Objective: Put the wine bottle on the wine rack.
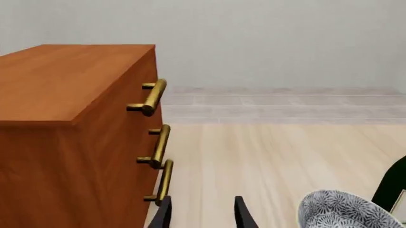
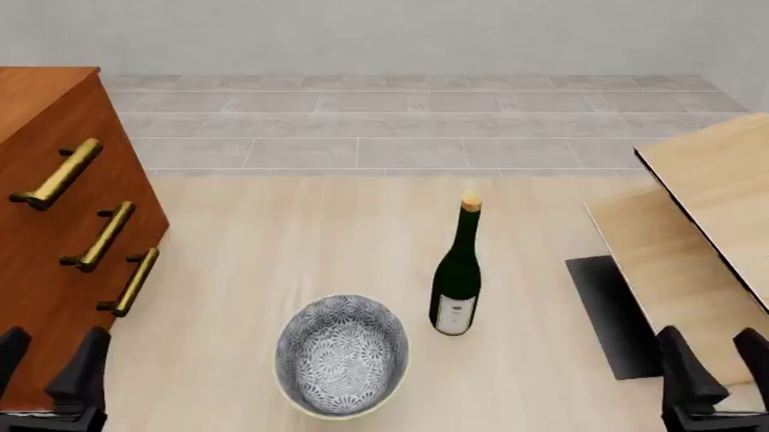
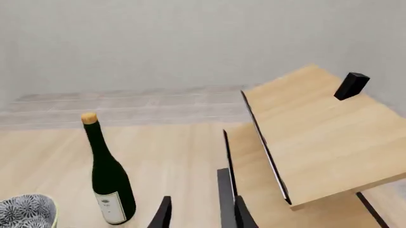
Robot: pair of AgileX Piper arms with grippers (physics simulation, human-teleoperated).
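Front view: the wine bottle (image 2: pixel 458 274) stands upright near the middle of the tabletop (image 2: pixel 276 243), with the patterned bowl (image 2: pixel 342 355) just beside it at its 7 o'clock. The wine rack (image 2: pixel 709 216) sits at 3 o'clock from the bottle, the drawer cabinet (image 2: pixel 54 225) at 9 o'clock. The left pincer (image 2: pixel 46 373) at 7 o'clock of the scene and the right pincer (image 2: pixel 711 364) at 5 o'clock are both spread, gripping nothing

Left wrist view: the left pincer (image 1: pixel 201 213) is released, fingers apart over bare tabletop, close to the cabinet (image 1: pixel 70 133) and its brass handles (image 1: pixel 155 142); the bowl (image 1: pixel 345 211) lies apart from it

Right wrist view: the right pincer (image 3: pixel 199 209) is released and empty, between the bottle (image 3: pixel 109 178) and the rack (image 3: pixel 317 133), touching neither as far as can be seen
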